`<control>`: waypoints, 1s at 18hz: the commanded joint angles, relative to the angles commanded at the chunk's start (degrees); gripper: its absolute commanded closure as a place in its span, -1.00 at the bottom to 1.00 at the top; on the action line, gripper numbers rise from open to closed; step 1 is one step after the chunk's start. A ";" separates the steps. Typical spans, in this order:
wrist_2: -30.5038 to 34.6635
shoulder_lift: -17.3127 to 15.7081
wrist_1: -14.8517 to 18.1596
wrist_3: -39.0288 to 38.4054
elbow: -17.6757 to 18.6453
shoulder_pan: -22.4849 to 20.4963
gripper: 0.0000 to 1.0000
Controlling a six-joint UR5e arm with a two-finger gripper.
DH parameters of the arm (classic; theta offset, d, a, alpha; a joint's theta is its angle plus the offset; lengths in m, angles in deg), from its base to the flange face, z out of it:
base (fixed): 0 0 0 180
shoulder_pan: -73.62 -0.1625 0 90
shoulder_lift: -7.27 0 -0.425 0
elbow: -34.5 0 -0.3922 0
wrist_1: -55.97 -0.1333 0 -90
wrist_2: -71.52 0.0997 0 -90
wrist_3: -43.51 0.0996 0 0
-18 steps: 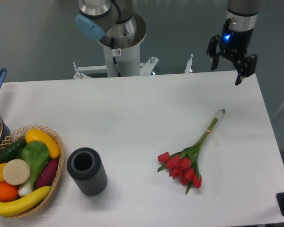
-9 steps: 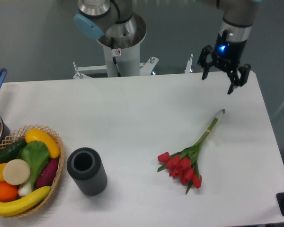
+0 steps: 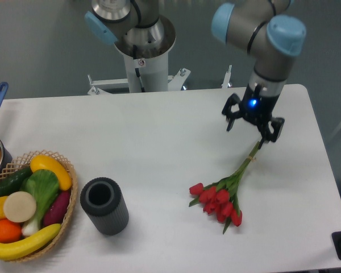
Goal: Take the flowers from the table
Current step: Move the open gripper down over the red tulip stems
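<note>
The pincer (image 3: 249,129) had come down and over since a moment ago, fingers apart and empty, above the stem tips. The flowers (image 3: 226,190) lay flat on the white surface (image 3: 159,142), stems slanting up toward it, red buds farther away.

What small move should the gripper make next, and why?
Probably lower straight down over the stem end and then close. The gripper is open and hangs above the thin stem end of the flowers, which lie flat on the table. Nothing is held yet.
</note>
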 joint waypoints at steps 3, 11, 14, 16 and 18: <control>0.09 1.41 -2.71 0.09 0.70 0.09 -1.00; 0.17 7.03 -6.24 -0.79 -0.52 0.53 -1.00; 1.31 8.44 -6.42 -1.49 -0.71 0.70 -1.00; 1.76 9.15 -6.42 -2.02 -1.05 1.75 -1.00; 1.76 9.76 -6.59 -3.59 -1.23 2.02 -1.00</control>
